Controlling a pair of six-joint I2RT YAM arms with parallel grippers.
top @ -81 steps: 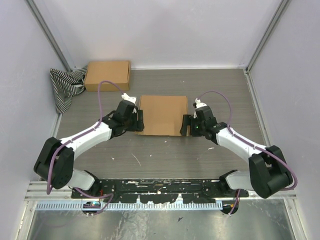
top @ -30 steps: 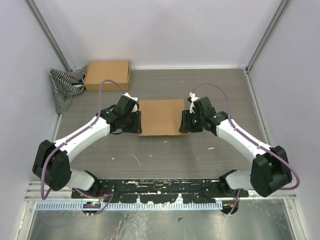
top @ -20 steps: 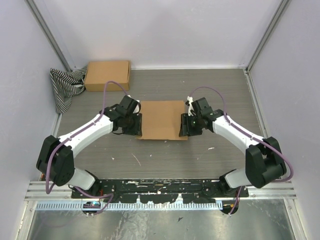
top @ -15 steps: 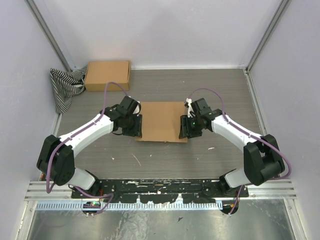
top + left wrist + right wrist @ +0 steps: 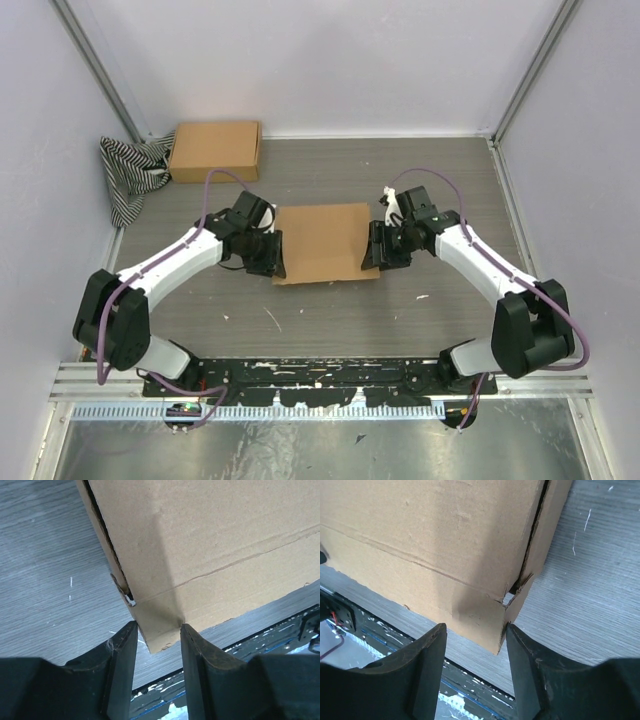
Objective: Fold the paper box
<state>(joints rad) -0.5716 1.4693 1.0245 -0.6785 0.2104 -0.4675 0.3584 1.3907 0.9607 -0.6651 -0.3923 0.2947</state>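
Observation:
The paper box (image 5: 325, 243) is a closed, shallow brown cardboard mailer held mid-table with its near edge raised, turned slightly askew. My left gripper (image 5: 277, 262) is at its near left corner. In the left wrist view the jaws (image 5: 157, 630) are partly open around that corner of the box (image 5: 215, 535). My right gripper (image 5: 375, 255) is at the near right corner. In the right wrist view its jaws (image 5: 475, 632) straddle the corner of the box (image 5: 430, 535). The right finger presses the side wall, where a flap gapes slightly.
A second, box-shaped brown cardboard box (image 5: 214, 150) sits at the back left beside a striped black-and-white cloth (image 5: 130, 175). Walls enclose the table on the left, back and right. A black rail (image 5: 320, 375) with the arm bases runs along the near edge.
The left gripper has moved with the box toward the near edge. The box has shifted nearer and rotated slightly. The right arm has raised and turned its gripper.

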